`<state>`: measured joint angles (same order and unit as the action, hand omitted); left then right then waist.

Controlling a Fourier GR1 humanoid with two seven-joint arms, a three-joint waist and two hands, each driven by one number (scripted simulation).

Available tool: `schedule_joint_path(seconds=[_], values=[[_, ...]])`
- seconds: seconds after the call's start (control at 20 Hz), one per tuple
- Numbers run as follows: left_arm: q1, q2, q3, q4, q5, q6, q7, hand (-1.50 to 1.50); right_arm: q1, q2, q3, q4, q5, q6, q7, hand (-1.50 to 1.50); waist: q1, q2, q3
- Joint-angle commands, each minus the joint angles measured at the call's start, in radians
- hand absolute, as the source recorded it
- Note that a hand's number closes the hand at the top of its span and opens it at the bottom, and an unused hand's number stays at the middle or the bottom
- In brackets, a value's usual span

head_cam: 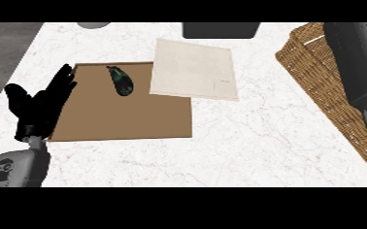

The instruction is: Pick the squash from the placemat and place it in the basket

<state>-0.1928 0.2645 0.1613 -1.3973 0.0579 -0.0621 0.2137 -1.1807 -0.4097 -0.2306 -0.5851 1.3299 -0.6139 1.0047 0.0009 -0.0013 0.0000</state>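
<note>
- The counter (pixel 237 145) is carrying everything in view, and its white marbled top is showing bare across the near right.
- The mat (pixel 122 116), brown, is lying at near left; a pale sheet (pixel 193 69) is overlapping its far right corner.
- The basket (pixel 319 77), wicker, is sitting at the right edge, well apart from the mat. A dark grey shape (pixel 349 63) is covering part of it at the right border, possibly the right forearm; no right hand is showing.
- The left hand (pixel 39 104) is resting over the mat's left edge, fingers straight and spread, gripping nothing.
- The squash (pixel 122 81), dark green and elongated, is lying on the far part of the mat, apart from the left hand and just left of the pale sheet.
- Risk: the squash is looking smooth and tapered, so it is likely to roll or slip out if fingers are closing near an end rather than its middle.
- Risk: a push during the approach is likely to send it against or under the pale sheet.
- Risk: the carry to the basket is long, and the rim is looking tall; a low pass is likely to be striking the wicker wall.
</note>
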Motion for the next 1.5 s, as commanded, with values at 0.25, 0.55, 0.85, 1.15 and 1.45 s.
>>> schedule_joint_path(seconds=[0.25,0.55,0.85,1.15,1.45], values=[[-0.046,-0.004,0.008,0.03,-0.014,0.013,0.017,0.0,0.191,-0.009,-0.047,-0.091,-0.091,-0.096,-0.067,1.5,0.003,0.004,0.0],[-0.049,-0.003,0.001,-0.006,0.001,-0.005,0.044,0.0,0.22,-0.032,-0.125,-0.027,-0.051,-0.239,0.016,-1.5,0.014,0.008,0.001],[0.01,0.005,0.009,-0.06,0.013,-0.027,0.051,0.0,0.286,-0.094,-0.136,-0.102,-0.195,-0.172,-0.202,-1.5,0.008,0.0,0.001],[-0.036,-0.013,0.007,0.018,-0.027,0.014,0.012,0.0,0.271,-0.088,-0.19,-0.177,-0.194,-0.34,-0.131,-1.5,-0.007,0.0,0.0],[0.006,-0.012,0.016,-0.018,-0.018,0.016,0.033,0.0,0.398,-0.088,-0.288,-0.389,-0.293,-0.433,-0.16,-1.5,-0.025,-0.008,0.001]])
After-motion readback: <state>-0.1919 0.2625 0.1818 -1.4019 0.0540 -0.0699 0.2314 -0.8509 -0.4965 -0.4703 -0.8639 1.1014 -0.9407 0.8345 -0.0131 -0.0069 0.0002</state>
